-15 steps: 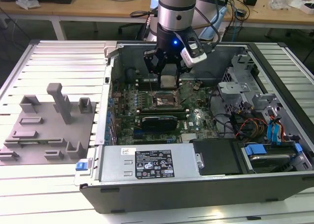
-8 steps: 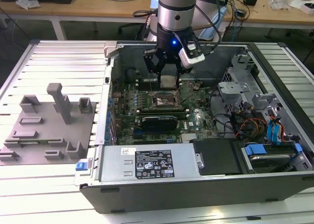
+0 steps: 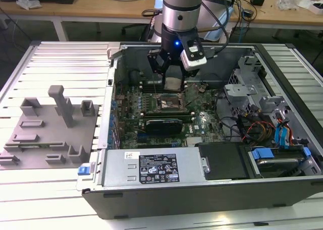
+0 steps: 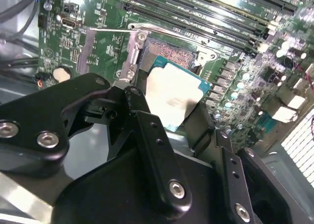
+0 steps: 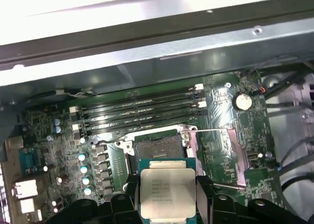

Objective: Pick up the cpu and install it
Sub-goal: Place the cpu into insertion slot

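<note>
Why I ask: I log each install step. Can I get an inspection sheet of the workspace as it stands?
Surface: ribbed metal table bearing an open computer case.
Job's things: cpu held close by the open socket, not seated.
Clutter: grey blocks on the table, at the exterior view's left.
Claw: claw shut on the cpu's edges.
Cables: black cable beside the arm; coloured wires inside the case.
Surroundings: wooden desks behind, with cords on them.

My claw (image 4: 171, 117): matt black metal, bright steel screws (image 4: 176, 188). The cpu (image 5: 167, 192) it grips wears a smooth satin-silver lid. Exterior view, nine o'clock of the metal case (image 3: 202, 195): matt grey plastic blocks (image 3: 50, 129).
</note>
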`<state>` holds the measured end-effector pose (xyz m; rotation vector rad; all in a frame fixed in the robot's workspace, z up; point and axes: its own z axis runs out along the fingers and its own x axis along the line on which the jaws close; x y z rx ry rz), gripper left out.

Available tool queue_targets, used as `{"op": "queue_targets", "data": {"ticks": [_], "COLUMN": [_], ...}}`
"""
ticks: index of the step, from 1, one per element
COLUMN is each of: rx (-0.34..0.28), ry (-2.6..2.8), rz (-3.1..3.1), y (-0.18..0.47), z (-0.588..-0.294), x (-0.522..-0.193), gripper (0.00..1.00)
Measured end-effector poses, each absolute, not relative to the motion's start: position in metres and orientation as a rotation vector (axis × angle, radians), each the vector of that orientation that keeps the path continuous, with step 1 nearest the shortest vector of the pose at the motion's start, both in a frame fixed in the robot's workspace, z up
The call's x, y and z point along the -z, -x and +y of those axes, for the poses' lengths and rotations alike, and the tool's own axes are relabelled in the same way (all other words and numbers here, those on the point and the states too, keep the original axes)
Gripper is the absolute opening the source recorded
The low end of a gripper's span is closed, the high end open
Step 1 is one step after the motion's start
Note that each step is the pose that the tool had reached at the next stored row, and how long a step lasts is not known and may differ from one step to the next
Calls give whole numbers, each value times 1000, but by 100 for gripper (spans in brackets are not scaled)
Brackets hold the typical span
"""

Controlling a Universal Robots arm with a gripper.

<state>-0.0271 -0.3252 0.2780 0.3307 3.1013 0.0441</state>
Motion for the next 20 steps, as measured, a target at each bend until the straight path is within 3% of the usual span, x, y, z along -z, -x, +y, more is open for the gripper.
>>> {"op": "queue_targets", "data": {"ticks": [20], "rx": [-37], "ry": [-856], "rz": [2994], "y": [27], "z": [-325], "x": [-278], "gripper": [55]}}
